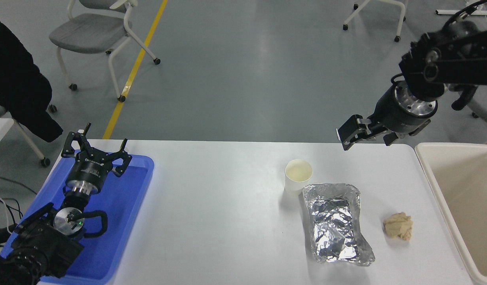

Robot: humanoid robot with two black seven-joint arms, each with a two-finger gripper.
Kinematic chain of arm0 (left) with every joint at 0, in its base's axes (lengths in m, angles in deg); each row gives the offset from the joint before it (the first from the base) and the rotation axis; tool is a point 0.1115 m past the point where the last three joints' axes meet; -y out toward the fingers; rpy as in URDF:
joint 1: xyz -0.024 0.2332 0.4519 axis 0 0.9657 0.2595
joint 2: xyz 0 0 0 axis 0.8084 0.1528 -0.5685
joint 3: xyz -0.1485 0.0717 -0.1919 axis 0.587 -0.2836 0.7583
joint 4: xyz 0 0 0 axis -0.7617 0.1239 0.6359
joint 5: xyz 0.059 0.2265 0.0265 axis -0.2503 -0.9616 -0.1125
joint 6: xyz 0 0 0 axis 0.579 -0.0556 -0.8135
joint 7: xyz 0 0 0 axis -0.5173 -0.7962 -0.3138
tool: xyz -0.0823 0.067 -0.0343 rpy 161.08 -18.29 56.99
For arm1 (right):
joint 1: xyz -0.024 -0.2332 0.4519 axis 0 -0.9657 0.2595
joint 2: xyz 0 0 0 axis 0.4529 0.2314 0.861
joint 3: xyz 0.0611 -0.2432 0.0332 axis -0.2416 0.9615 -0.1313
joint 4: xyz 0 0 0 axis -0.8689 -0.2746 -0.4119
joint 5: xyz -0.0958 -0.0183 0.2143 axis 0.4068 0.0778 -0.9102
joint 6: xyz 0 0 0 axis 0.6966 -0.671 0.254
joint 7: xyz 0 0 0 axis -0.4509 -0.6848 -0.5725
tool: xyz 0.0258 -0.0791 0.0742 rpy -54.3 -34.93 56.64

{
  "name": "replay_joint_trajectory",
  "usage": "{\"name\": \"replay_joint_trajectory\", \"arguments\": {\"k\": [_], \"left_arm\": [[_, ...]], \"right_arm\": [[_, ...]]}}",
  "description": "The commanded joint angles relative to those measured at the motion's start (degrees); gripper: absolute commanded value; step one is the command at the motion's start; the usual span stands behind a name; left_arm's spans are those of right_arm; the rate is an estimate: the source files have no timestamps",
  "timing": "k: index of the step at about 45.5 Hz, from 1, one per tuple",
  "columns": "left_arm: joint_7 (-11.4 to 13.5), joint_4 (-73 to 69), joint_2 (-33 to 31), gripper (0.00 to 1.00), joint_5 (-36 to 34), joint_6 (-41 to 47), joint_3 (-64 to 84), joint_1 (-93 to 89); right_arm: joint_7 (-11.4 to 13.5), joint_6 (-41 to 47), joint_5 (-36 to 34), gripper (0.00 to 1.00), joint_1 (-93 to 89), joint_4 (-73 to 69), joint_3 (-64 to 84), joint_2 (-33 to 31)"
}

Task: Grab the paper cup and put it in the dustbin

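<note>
The white paper cup (298, 176) stands upright on the white table (219, 206), right of the middle, touching the far-left corner of a crumpled foil tray. The cream dustbin (426, 170) sits at the table's right end, cut off by the picture's edge. My right gripper (368, 137) hangs in the air over the table's far edge, up and to the right of the cup, tilted down. Its fingers look spread, with nothing between them. My left gripper (97, 149) is parked, open and empty, at the lower left.
A crumpled silver foil tray (336, 221) lies just right of the cup. A tan crumpled paper ball (398, 226) lies between the foil tray and the dustbin. A blue flat tray (120, 213) lies under my left arm. Chairs stand on the floor beyond the table.
</note>
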Motion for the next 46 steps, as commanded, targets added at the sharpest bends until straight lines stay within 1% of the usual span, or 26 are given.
{"name": "replay_joint_trajectory", "arguments": {"k": [1,11,13,19,28,38,43,46], "left_arm": [[0.0,0.1,0.0,1.00,0.0,0.0,0.0,0.0],[0.0,0.1,0.0,1.00,0.0,0.0,0.0,0.0],[0.0,-0.1,0.0,1.00,0.0,0.0,0.1,0.0],[0.0,0.1,0.0,1.00,0.0,0.0,0.1,0.0],[0.0,-0.1,0.0,1.00,0.0,0.0,0.0,0.0],[0.0,-0.1,-0.1,1.00,0.0,0.0,0.0,-0.1],[0.0,-0.1,-0.1,1.00,0.0,0.0,0.0,-0.1],[0.0,-0.1,-0.1,1.00,0.0,0.0,0.0,-0.1]], "right_arm": [[0.0,3.6,-4.8,1.00,6.3,-3.7,3.3,3.8],[0.1,3.6,-4.8,1.00,6.5,-3.7,4.3,3.8],[0.1,3.6,-3.9,1.00,6.1,-3.7,6.1,4.5],[0.1,2.6,-4.0,1.00,3.7,-3.2,6.4,5.1],[0.0,-3.0,-3.8,1.00,-1.6,-0.9,5.6,5.3],[0.0,-4.9,-2.2,1.00,-7.1,3.9,4.6,5.0],[0.1,-9.0,-2.7,1.00,-11.6,8.9,-0.2,6.0],[0.1,-11.5,-2.7,1.00,-14.7,12.2,-1.8,8.1]]}}
